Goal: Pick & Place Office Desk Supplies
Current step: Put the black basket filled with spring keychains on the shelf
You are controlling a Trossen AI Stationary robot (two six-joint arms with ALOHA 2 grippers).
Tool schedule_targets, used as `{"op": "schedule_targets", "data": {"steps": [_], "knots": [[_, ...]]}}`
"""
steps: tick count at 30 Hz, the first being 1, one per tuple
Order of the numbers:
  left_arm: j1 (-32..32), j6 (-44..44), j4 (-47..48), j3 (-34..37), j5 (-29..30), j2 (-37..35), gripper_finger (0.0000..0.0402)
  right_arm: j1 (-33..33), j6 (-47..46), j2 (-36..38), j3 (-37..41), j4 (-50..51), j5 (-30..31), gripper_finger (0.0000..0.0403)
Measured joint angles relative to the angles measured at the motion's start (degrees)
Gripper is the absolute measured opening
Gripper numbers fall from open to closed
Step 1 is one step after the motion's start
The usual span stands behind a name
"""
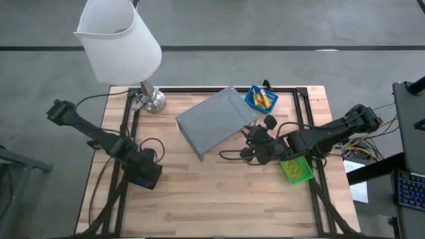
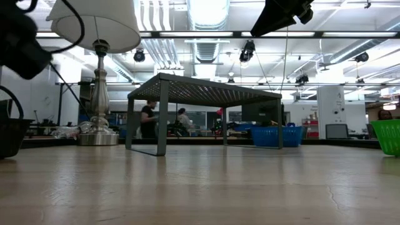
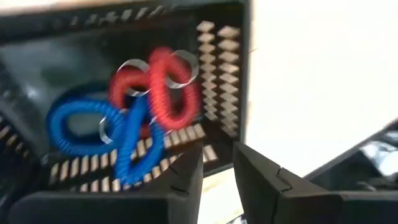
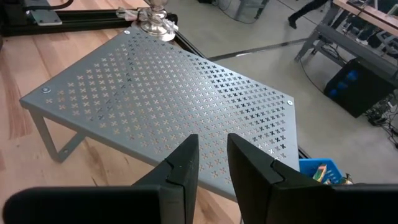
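Red loops (image 3: pixel 165 87) and blue loops (image 3: pixel 81 124) lie tangled on the floor of the black bin (image 3: pixel 224 74). My left gripper (image 3: pixel 217 152) hovers open just above that bin's rim, at the table's left (image 1: pixel 147 174), with nothing between its fingers. Right of centre, my right gripper (image 1: pixel 251 143) hangs mostly shut in the air, facing the grey perforated shelf (image 4: pixel 168 93). At the far right stands the blue bin (image 1: pixel 261 98) holding yellow pieces (image 1: pixel 265 101). The green bin (image 1: pixel 295 169) stands on the table under the right arm.
A white-shaded lamp (image 1: pixel 119 36) with a metal base (image 1: pixel 153 101) stands at the far left. The grey shelf (image 1: pixel 216 119) stands on its legs in the middle far part. Bare wood stretches along the table's near half (image 1: pixel 219 206).
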State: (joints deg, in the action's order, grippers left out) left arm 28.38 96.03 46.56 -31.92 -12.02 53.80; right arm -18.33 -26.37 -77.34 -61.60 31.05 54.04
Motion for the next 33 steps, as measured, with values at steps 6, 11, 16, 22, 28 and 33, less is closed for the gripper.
{"op": "schedule_targets", "data": {"steps": [6,11,16,22,28,33], "knots": [[0.0,-4.5,-4.3,0.0,11.3,-7.8,0.0095,0.0,0.0,0.0,0.0,0.0,0.0,0.0086],[0.0,-21.9,-18.7,0.0,25.2,-13.1,0.0095,0.0,0.0,0.0,0.0,0.0,0.0,0.0091],[0.0,-64.1,-44.8,0.0,33.2,-15.1,0.0095,0.0,0.0,0.0,0.0,0.0,0.0,0.0086],[0.0,-101.7,-57.0,0.0,29.0,-15.1,0.0095,0.0,0.0,0.0,0.0,0.0,0.0,0.0076],[-4.0,-106.1,-57.1,0.3,29.9,-14.2,0.0095,0.0,0.0,0.0,0.0,0.0,0.0,0.0073],[-10.3,-106.1,-57.2,0.4,29.7,-11.2,0.0095,0.0,0.0,0.0,0.0,0.0,0.0,0.008]]}}
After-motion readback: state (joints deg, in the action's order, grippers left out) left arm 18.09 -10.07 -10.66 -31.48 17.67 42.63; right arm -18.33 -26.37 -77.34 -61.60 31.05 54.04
